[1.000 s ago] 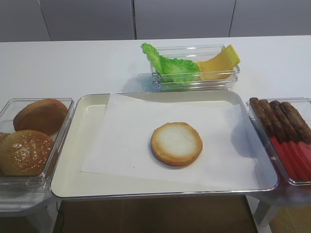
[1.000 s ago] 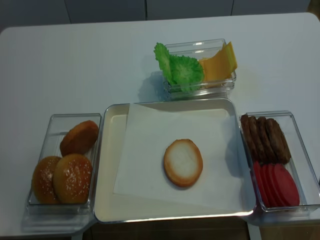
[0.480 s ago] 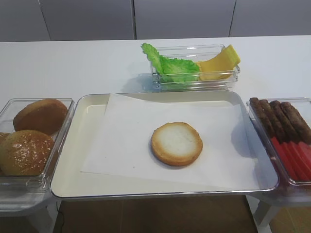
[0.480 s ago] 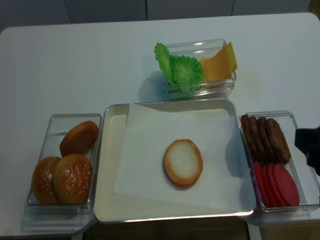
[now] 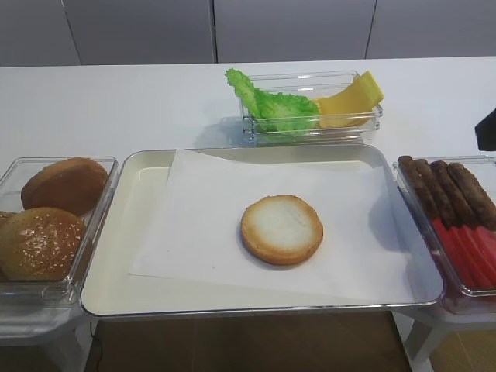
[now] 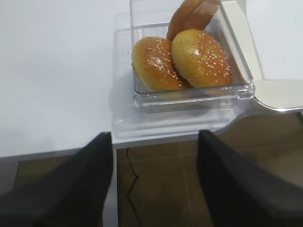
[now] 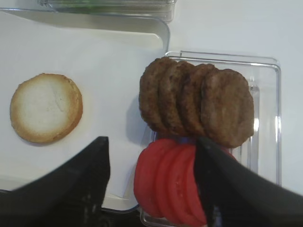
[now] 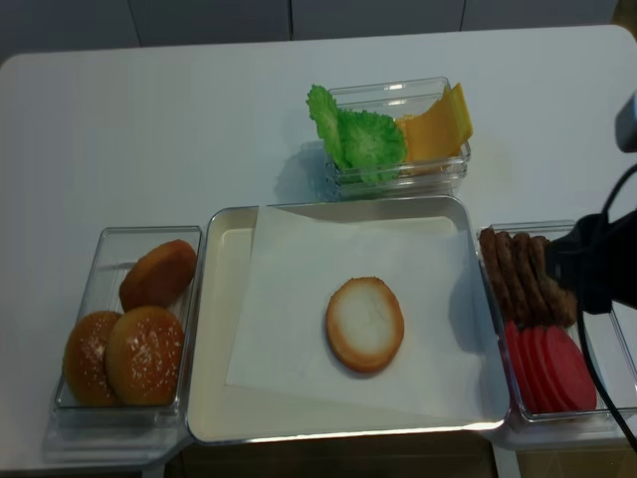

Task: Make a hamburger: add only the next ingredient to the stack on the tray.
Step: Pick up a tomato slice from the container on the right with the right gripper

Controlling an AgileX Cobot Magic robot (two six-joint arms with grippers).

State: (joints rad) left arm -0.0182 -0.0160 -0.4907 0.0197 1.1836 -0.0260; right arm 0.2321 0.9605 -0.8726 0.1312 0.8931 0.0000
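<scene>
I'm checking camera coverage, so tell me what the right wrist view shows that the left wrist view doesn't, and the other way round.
Only the right wrist view shows the bun base on the tray, the brown patties, the red tomato slices in their clear box, and the open right end effector above those slices.

Only the left wrist view shows the sesame buns in another clear box, the table edge and the open left end effector, holding nothing.

Both show the white tabletop and a part of the tray.

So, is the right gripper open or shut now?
Open: the right gripper shows two dark fingers spread apart above the tomato slices, holding nothing.
</scene>
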